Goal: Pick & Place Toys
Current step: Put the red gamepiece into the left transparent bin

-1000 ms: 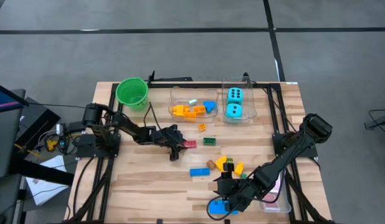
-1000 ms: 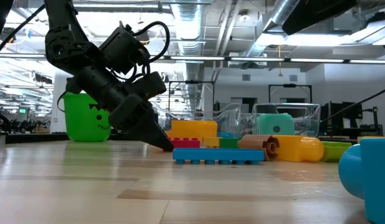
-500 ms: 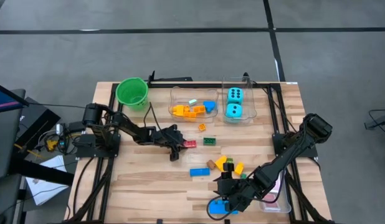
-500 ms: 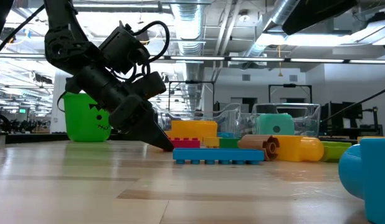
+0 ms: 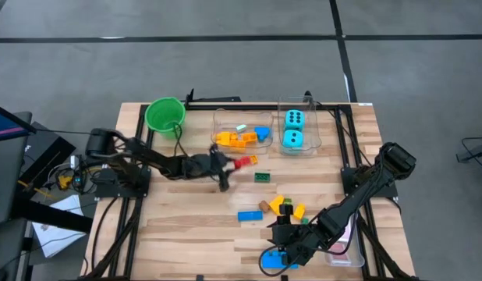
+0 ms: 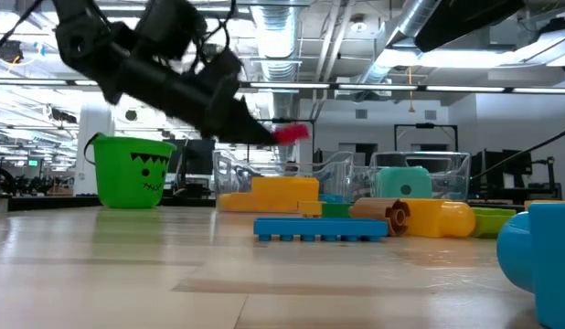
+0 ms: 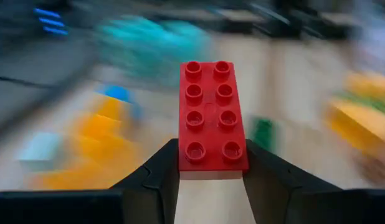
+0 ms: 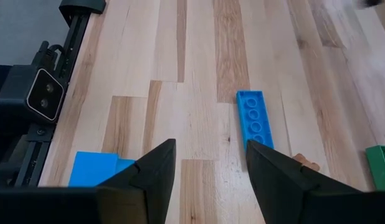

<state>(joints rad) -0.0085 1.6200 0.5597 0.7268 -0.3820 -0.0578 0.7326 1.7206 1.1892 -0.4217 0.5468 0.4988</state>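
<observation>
Red block (image 7: pixel 212 115) is clamped by its near end between the left gripper (image 5: pixel 225 166) fingers, clear of the table; in the low view it hangs in the air well above the wood, just near of the left clear tub (image 5: pixel 221 119). Judgement: mid-carry, this block most likely headed for that tub.

Done so far: left tub already has orange blocks (image 5: pixel 233 139), a blue piece and a pale one. Right clear tub (image 5: pixel 313 125) holds both cyan dice (image 5: pixel 293 129).

Left on the table: small orange piece (image 5: pixel 253 159) and green block (image 5: pixel 262 176) just right of the left gripper; long blue block (image 5: pixel 249 215) nearer the front; a cluster of yellow, orange and tan blocks (image 5: pixel 283 206) right of it; a blue piece (image 5: pixel 276 260) at the near edge under the right arm. Pink cards (image 5: pixel 344 240) sit in a tub at near right.

Right gripper (image 5: pixel 286 234) hovers well above the table near the front edge, fingers apart, grasping nothing; the long blue block lies ahead of it.

Green bucket (image 5: pixel 164 115) at far left. Roughly half sorted, I'd say.
</observation>
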